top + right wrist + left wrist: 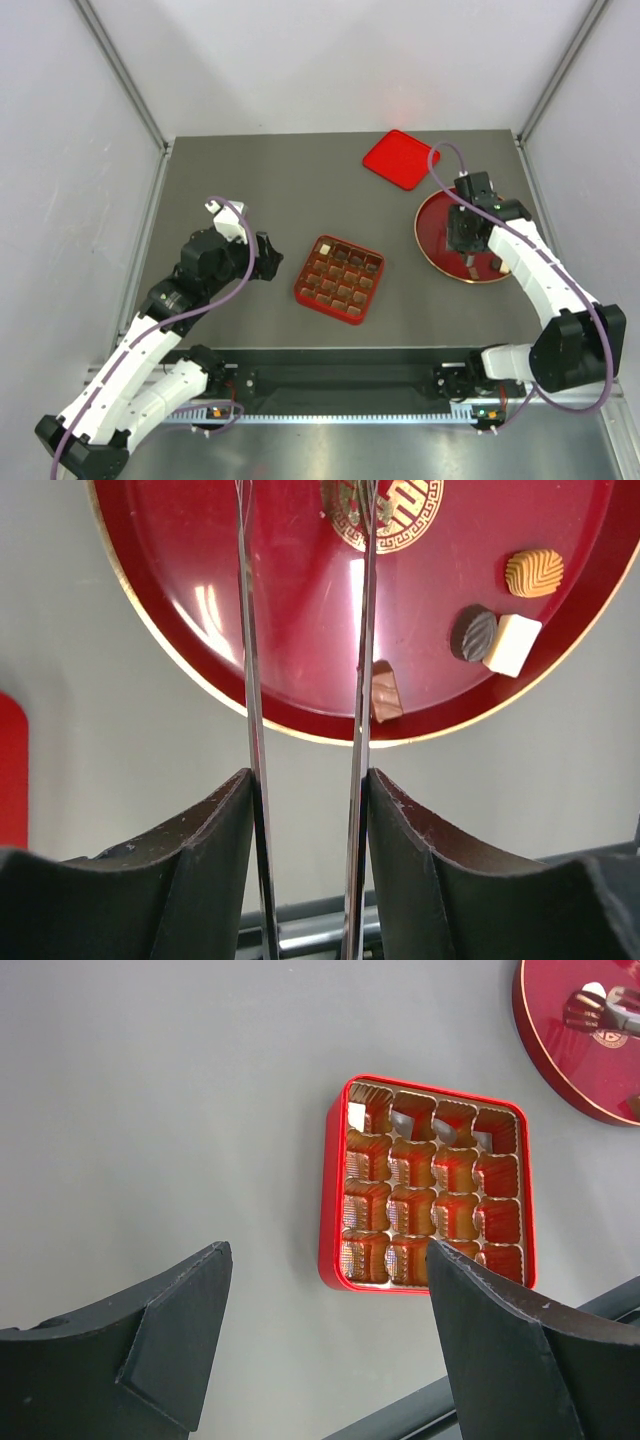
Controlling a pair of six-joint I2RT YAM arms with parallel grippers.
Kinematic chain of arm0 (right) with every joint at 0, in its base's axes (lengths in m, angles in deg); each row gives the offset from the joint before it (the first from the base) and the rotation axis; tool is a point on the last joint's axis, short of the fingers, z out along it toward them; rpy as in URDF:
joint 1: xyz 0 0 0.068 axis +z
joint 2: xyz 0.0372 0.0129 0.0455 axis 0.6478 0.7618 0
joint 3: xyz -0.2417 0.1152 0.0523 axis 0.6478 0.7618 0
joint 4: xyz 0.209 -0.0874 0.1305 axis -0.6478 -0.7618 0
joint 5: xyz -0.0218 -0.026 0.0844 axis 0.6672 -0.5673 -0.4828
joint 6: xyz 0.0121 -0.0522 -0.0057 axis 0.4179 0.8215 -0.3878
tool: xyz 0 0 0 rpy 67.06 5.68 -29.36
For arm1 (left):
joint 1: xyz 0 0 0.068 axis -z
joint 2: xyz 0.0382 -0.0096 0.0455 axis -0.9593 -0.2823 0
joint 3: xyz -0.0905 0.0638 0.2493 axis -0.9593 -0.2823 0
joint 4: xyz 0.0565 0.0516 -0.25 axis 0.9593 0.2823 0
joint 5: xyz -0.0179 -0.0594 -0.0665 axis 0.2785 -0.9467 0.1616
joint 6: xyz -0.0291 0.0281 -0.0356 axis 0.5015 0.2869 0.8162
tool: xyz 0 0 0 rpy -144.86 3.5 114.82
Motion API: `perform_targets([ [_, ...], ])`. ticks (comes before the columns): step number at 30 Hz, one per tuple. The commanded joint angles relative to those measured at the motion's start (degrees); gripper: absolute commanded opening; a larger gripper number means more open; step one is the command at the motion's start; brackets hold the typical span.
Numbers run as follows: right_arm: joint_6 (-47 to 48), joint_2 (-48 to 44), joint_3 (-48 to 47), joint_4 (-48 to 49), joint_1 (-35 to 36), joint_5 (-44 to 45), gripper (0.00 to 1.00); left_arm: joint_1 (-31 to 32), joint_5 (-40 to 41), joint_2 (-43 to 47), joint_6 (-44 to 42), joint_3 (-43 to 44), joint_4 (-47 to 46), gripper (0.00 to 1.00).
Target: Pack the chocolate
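Loose chocolate pieces lie on a round red plate [300, 580]: a tan ribbed one [533, 572], a dark one [473, 635], a cream-white one [512, 645] and a brown one [385, 692]. My right gripper [308, 780] holds metal tongs [248, 630] that reach over the plate; their tips run out of the right wrist view. The red gridded tray [340, 280] sits mid-table, with a cream piece [323, 243] in a corner cell and a few more in that row [410, 1125]. My left gripper [328, 1250] is open and empty, left of the tray.
A flat red square lid [400, 158] lies at the back of the table, just behind the plate [465, 240]. Grey walls close in the left, right and back sides. A black rail [340, 380] runs along the near edge.
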Motion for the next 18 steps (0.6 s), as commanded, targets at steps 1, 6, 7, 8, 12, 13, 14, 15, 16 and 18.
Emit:
perform_targets([
  [1,0.6,0.6,0.7,4.8,-1.8,-1.4,0.46,0.2,0.4,0.3,0.1,0.1,-0.8,0.84],
  [6,0.6,1.9,2.0,7.0,-3.2,-2.3,0.46,0.2,0.5,0.1,0.0,0.1,-0.8,0.84],
  [7,0.7,2.3,2.0,7.2,-3.6,-2.5,0.46,0.2,0.6,0.2,0.0,0.1,-0.8,0.84],
  [8,0.7,2.5,2.1,7.5,-3.8,-2.9,0.46,0.2,0.6,0.2,0.0,0.1,-0.7,0.84],
  [12,0.8,3.1,2.1,8.2,-4.2,-3.3,0.43,0.1,0.9,0.1,0.0,0.1,-0.7,0.84],
  [13,0.8,3.3,2.1,8.3,-4.2,-3.5,0.42,0.1,0.9,0.1,0.0,0.2,-0.7,0.84],
  [14,0.8,3.2,2.0,8.4,-4.2,-3.7,0.40,0.2,0.9,-0.1,0.0,0.2,-0.7,0.84],
  [15,0.9,3.3,2.0,8.3,-4.2,-3.8,0.39,0.2,0.9,0.0,0.0,0.3,-0.8,0.84],
  [16,1.0,3.0,2.0,8.3,-4.2,-4.0,0.38,0.2,0.9,-0.1,-0.1,0.2,-0.7,0.84],
  [18,1.0,2.8,2.0,8.5,-4.2,-4.4,0.36,0.2,0.9,-0.2,0.0,0.3,-0.7,0.84],
])
